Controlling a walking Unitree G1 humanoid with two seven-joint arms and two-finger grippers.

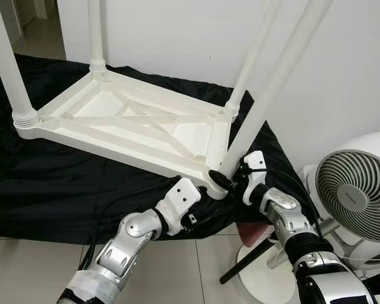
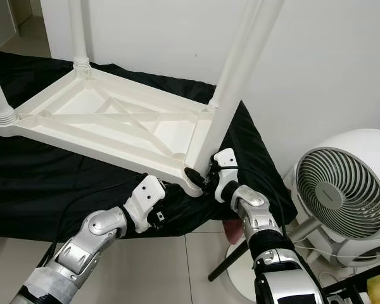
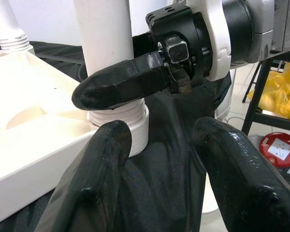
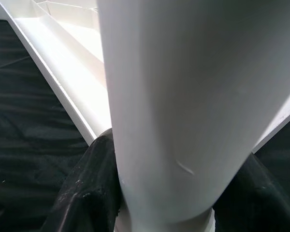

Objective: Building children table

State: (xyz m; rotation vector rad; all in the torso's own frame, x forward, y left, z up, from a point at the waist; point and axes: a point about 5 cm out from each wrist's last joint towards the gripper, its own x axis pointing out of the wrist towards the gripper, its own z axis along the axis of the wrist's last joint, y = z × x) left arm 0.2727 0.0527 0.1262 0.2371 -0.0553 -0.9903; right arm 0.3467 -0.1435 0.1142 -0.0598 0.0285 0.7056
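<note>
While the white plastic tabletop [image 1: 133, 130] lies upside down on a black cloth [image 1: 57, 183], with three legs already standing in its other corner sockets, the robot works at the near right corner. There the right gripper [image 1: 227, 180] is clenched around the fourth table leg [image 1: 266, 95] just above its threaded collar [image 3: 128, 126]; the right wrist view has the black fingers [image 4: 87, 193] pressed against either side of the white tube. The leg stands upright in the socket, as straight as its neighbours.

The left gripper [image 1: 190, 218] hovers just beside the same corner, low against the tabletop's edge, its fingers [image 3: 101, 179] spread apart and holding nothing. In its wrist view they point at the collar from close range without touching it.

The step in hand appears to be seating and screwing in this last leg. Whether the thread has caught cannot be told. The next move likely calls for twisting the leg while the free left gripper braces the tabletop's corner so that the light frame does not slide on the cloth. A white floor fan [image 1: 354, 190] stands near the right arm and should be kept clear of.
</note>
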